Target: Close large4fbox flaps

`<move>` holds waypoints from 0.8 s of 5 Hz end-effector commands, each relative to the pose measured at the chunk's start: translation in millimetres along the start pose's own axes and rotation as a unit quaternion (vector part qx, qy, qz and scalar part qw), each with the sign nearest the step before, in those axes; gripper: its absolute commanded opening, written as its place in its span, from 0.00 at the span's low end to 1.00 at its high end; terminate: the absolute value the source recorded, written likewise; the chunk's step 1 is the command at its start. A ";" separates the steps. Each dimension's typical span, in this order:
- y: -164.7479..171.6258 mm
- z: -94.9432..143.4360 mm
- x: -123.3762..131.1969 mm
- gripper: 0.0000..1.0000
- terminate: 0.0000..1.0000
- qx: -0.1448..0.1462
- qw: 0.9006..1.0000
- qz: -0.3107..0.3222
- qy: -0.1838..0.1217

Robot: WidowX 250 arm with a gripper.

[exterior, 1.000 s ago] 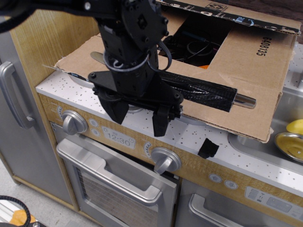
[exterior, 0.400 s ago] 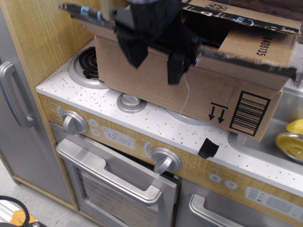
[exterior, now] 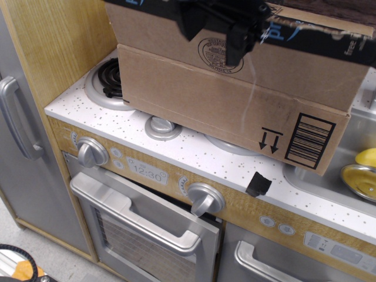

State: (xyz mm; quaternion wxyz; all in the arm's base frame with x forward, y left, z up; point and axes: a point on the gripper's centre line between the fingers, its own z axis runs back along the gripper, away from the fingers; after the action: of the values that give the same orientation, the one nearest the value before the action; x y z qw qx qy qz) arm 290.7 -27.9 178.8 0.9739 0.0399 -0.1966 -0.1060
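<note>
The large4fbox stands on the toy stove top, with its barcode and two arrows facing me. Its front flap now stands about upright above the fold line. The flap's outer face shows a round stamp and black tape along its top edge. The rod and the flap's inner face are hidden. My black gripper is at the top of the view, in front of the flap's upper edge. Its fingers are spread and nothing shows between them.
A white speckled counter carries a coil burner left of the box. Knobs and an oven handle are below. A small black piece sits at the counter edge. A metal bowl with something yellow is at the right.
The front flap swung from hanging out over the stove up to about upright, uncovering the box's printed side. My gripper rose with it to the top of the view.
</note>
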 end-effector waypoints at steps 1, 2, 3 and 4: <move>10.7 -17.0 33.7 1.00 0.00 -0.045 0.997 -0.031 -0.052; 16.0 -35.9 49.6 1.00 0.00 -0.078 0.994 -0.045 -0.055; 20.3 -67.5 49.3 1.00 0.00 -0.110 0.990 -0.046 -0.076; 21.7 -87.3 50.7 1.00 0.00 -0.131 0.988 -0.038 -0.069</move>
State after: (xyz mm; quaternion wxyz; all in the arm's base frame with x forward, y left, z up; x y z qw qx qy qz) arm 374.3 -12.5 116.5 0.9516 -0.0968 -0.2431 -0.1614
